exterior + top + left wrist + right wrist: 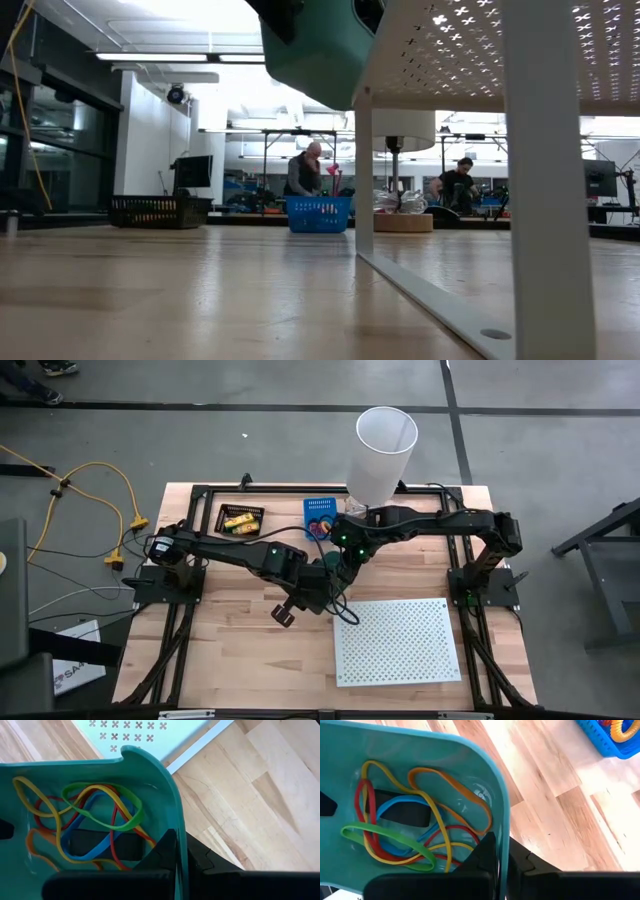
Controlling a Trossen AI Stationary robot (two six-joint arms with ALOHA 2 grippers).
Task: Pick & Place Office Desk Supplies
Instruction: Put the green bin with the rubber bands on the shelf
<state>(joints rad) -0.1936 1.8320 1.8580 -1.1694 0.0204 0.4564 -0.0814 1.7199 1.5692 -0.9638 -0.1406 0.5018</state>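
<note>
Jaws, both pairs: closed narrow on the rim of one teal tub, which both arms share.

High view. Left jaws and right jaws meet at frame centre, over the desk (240,650). Only a sliver of the teal tub (326,564) shows between them. Blue basket (320,510) and black tray (243,518) holding yellow packs (240,522) sit in the upper centre. A lamp with a white shade (385,450) stands just right of them, and a white board (397,640) lies at lower right.

Low view. Teal tub (320,50) hangs at top centre, clear of the desk. The white board (470,40) stands on legs at right, a perforated sheet. The blue basket (318,213) has slotted plastic walls.

Left wrist view. Left jaws pinch the tub wall (165,780) at lower centre. The wall is smooth moulded plastic with a rounded corner. Rubber bands (100,815) lie inside in a loose tangle of thin, limp loops in yellow, green, blue, red and orange.

Right wrist view. Right jaws clamp the same kind of rim (490,765) at lower centre. The same rubber bands (420,820) fill the left of the frame.

Step, judged: the tub is gripped two-handed, ready to pass from left to right. The next move is for the left jaws to let go, leaving the tub to the right jaws.
</note>
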